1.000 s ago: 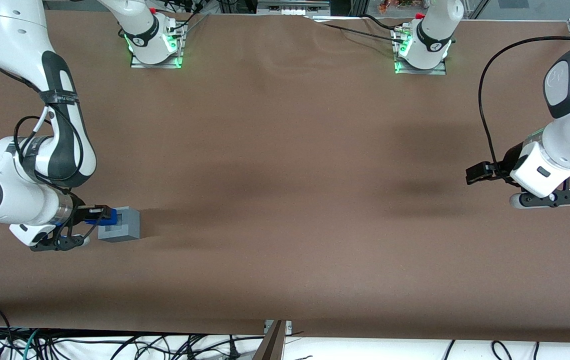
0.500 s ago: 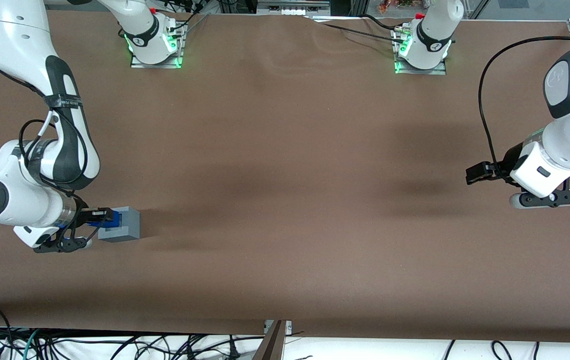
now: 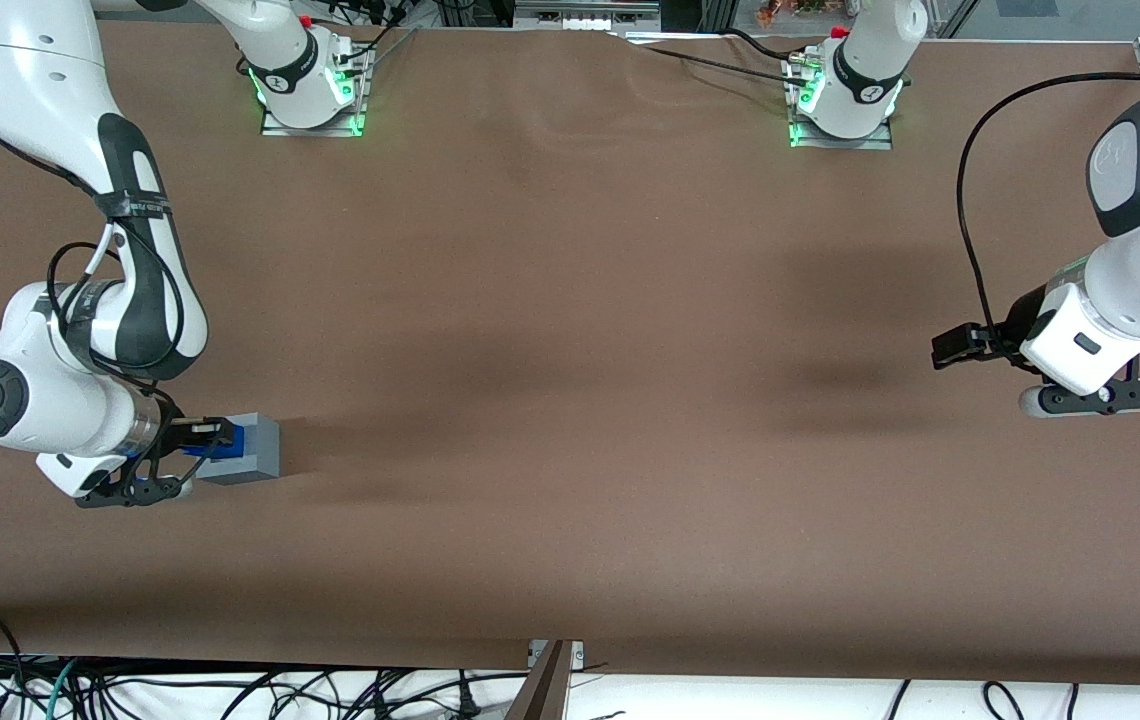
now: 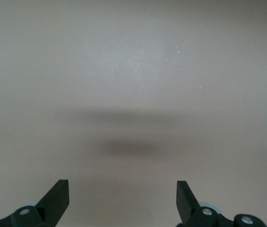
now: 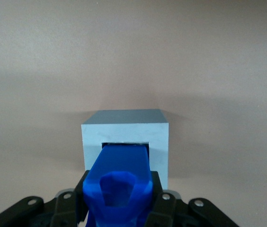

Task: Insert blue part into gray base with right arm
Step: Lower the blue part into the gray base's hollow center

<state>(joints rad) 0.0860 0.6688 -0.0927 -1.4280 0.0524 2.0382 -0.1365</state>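
Observation:
The gray base (image 3: pixel 252 449) sits on the brown table toward the working arm's end; in the wrist view the gray base (image 5: pixel 161 135) shows the square recess in its top. The blue part (image 5: pixel 120 182) is clamped between my black fingers (image 5: pixel 161 198), its tip reaching into the recess opening. In the front view the blue part (image 3: pixel 228 441) lies over the base's top. My gripper (image 3: pixel 210 438) hangs right above the base, shut on the blue part, at the end of the right arm (image 3: pixel 80 390).
Two arm mounts with green lights (image 3: pixel 310 95) (image 3: pixel 840 110) stand along the table's edge farthest from the front camera. Cables (image 3: pixel 230 690) lie below the near edge. Brown table surface (image 3: pixel 580 400) stretches toward the parked arm.
My gripper has carried the blue part a little sideways at the base, and slightly lower. The base has not moved.

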